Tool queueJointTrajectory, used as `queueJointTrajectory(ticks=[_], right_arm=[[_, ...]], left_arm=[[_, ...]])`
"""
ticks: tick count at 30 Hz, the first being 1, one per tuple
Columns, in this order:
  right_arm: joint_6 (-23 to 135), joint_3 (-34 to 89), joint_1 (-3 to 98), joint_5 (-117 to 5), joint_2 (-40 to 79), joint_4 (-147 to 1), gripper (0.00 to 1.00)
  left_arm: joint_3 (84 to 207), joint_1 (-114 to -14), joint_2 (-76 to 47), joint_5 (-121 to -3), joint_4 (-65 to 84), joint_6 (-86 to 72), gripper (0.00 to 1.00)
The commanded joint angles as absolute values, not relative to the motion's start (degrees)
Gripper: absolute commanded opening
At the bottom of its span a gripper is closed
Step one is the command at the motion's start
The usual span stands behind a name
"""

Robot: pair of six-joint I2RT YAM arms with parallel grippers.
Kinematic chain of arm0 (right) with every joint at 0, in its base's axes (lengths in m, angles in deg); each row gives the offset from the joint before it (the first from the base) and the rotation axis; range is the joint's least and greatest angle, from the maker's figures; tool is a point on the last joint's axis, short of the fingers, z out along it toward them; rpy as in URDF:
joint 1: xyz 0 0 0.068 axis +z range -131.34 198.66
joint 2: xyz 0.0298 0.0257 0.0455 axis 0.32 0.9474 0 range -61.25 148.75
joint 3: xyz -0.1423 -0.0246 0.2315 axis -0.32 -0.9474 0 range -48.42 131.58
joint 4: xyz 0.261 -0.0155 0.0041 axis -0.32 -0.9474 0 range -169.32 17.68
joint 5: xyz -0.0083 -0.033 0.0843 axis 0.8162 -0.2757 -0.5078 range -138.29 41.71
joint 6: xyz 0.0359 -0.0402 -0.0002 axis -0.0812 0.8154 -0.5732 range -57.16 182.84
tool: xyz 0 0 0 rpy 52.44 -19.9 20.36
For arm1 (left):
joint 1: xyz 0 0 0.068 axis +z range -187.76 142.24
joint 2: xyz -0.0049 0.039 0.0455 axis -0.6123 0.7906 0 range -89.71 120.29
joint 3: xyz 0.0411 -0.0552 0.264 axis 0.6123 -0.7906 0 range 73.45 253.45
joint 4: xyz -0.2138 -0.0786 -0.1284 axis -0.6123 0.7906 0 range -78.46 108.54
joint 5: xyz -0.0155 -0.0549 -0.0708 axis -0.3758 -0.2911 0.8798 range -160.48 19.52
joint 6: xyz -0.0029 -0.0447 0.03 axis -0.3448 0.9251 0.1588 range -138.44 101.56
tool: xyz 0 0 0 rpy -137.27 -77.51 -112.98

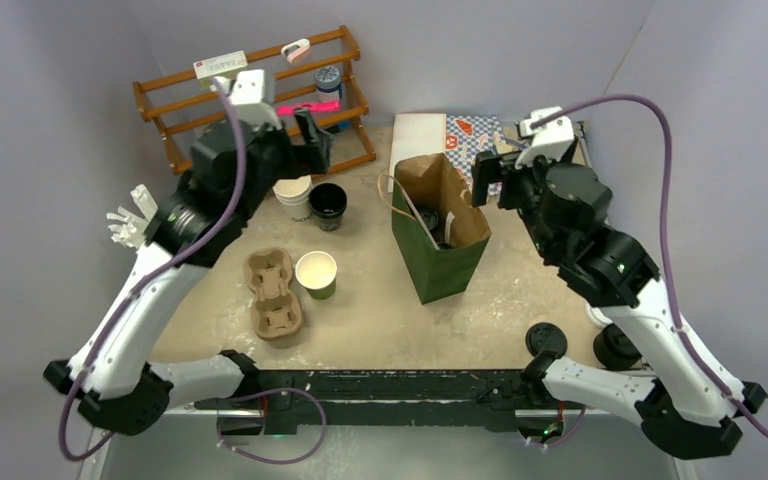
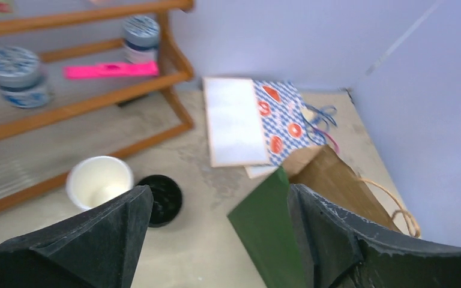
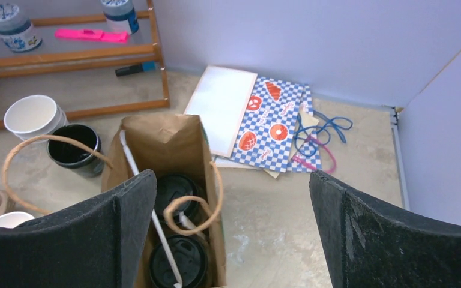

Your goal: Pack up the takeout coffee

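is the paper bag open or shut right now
Open. The paper bag stands upright with its mouth spread wide; the right wrist view looks straight down onto two black lids and a white straw inside.

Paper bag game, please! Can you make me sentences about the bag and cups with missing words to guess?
1. The paper bag is brown inside and ____ outside.
2. The two lids showing inside the bag are ____.
3. The left gripper and the right gripper both stand ____, holding nothing.
4. The lidless green cup next to the cup carrier is ____ inside.

Missing words: green, black, open, white.
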State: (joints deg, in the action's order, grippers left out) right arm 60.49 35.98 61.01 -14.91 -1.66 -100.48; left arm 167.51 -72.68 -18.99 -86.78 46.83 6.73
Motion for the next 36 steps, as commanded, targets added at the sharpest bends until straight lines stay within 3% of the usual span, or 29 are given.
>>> queueJointTrajectory(ticks=[1, 5, 8, 10, 15, 24, 28, 36], right_arm=[[65.49, 30.22, 60.89, -12.85, -4.74, -93.04, 0.99], [59.14, 24.15, 58.76, -7.91, -6.87, -92.85, 0.98], [52.2, 20.93, 47.15, -17.58, -7.7, -93.73, 0.99], [48.3, 19.54, 38.0, -23.69, -6.87, -93.85, 0.99], [44.03, 14.37, 34.84, -23.6, -3.6, -87.23, 0.98], [41.87, -10.56, 25.89, -20.63, 2.81, -63.39, 0.99], [43.99, -20.56, 23.0, -23.65, 4.09, -47.51, 0.98], [51.82, -32.38, 22.92, -29.67, 11.19, -19.24, 0.99]], left_arm=[[161.33, -72.04, -26.3, -99.36, 45.62, -2.24, 0.9], [153.44, -70.57, -30.11, -105.57, 48.33, 0.72, 0.98], [147.27, -66.9, -31.96, -107.02, 48.26, 2.87, 1.0], [143.93, -61.93, -32.77, -103.71, 45.88, 2.97, 1.0], [136.41, -47.33, -30.49, -94.48, 39.82, 6.51, 1.0], [119.34, -44.92, -27.28, -110.41, 23.76, 9.54, 1.0], [109.54, -43.38, -27.54, -111.43, 13.25, 3.21, 1.0], [89.51, -42.19, -27.85, -102.04, -24.22, -13.64, 1.0]])
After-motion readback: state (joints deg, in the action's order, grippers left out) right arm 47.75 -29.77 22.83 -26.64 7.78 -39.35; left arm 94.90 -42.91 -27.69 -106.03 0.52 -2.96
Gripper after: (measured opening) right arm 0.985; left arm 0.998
